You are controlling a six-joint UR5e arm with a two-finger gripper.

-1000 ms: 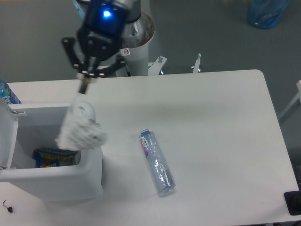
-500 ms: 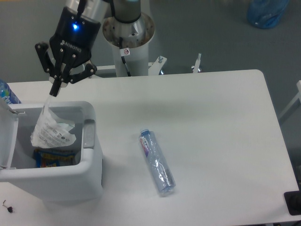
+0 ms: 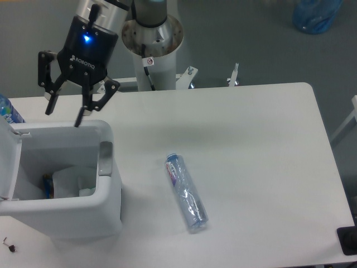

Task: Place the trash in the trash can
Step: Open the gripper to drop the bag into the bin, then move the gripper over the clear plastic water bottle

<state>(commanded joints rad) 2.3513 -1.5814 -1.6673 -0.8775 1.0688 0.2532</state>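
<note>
The white trash can (image 3: 106, 206) stands at the table's left front with its lid swung open to the left. Inside it lies the crumpled white wrapper (image 3: 72, 181), partly covering a blue-and-orange packet (image 3: 48, 186). My gripper (image 3: 64, 116) hangs above the can's back rim, open, with nothing between its fingers. The clear plastic bottle (image 3: 186, 193) with a pale purple-marked label lies on its side on the table, right of the can and well apart from the gripper.
The arm's white base column (image 3: 152, 47) stands behind the table. A blue-capped bottle (image 3: 8, 111) shows at the left edge. A small dark bit (image 3: 9, 245) lies by the can's front left corner. A blue bag (image 3: 315, 14) sits on the floor, far right.
The gripper opened and let go of the white wrapper, which dropped into the trash can onto the packet. The gripper stayed above the can's back rim.
</note>
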